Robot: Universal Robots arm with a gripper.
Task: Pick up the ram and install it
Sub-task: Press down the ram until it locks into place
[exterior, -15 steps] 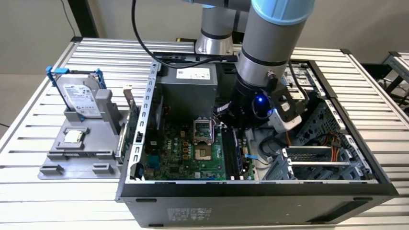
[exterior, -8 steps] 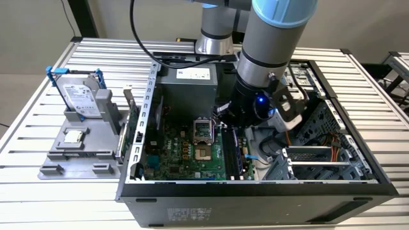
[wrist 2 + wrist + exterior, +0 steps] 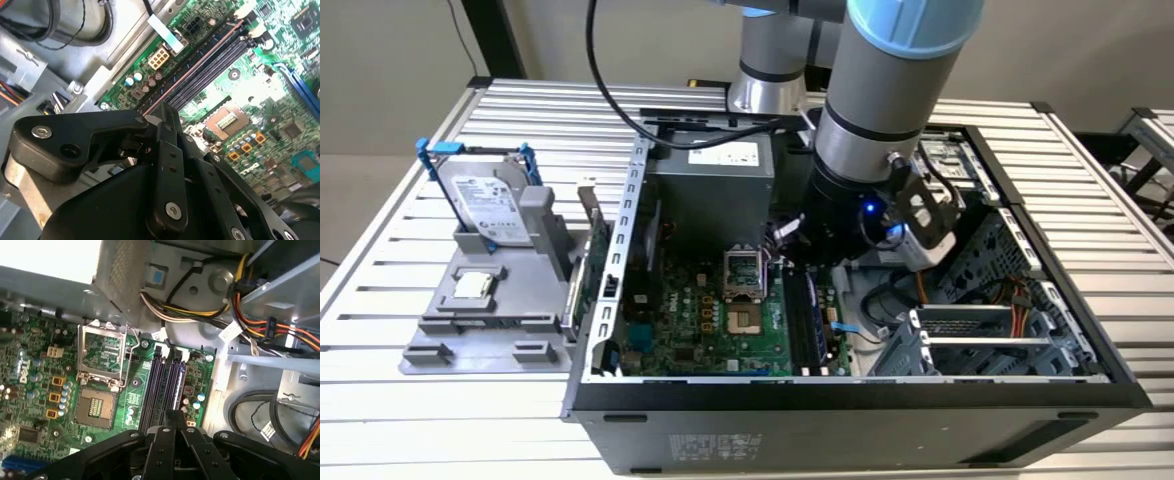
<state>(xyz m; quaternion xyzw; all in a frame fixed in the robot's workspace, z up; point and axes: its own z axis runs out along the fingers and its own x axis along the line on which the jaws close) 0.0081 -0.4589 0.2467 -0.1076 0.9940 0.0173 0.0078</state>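
A: Where is the ram [image 3: 175, 385] seen?

B: It is seen standing on edge in the memory slots [image 3: 159, 386] near the motherboard [image 3: 707, 320] edge by the drive cage, directly beneath the gripper [image 3: 172, 416]. Whether it is fully seated cannot be told.

A: And the fingers?

B: They are drawn together around the stick's upper edge.

A: How should it be handled?

B: It is judged light, stiff and fragile; the bare long edges should be gripped, not the chips. One stick and four slots are counted.
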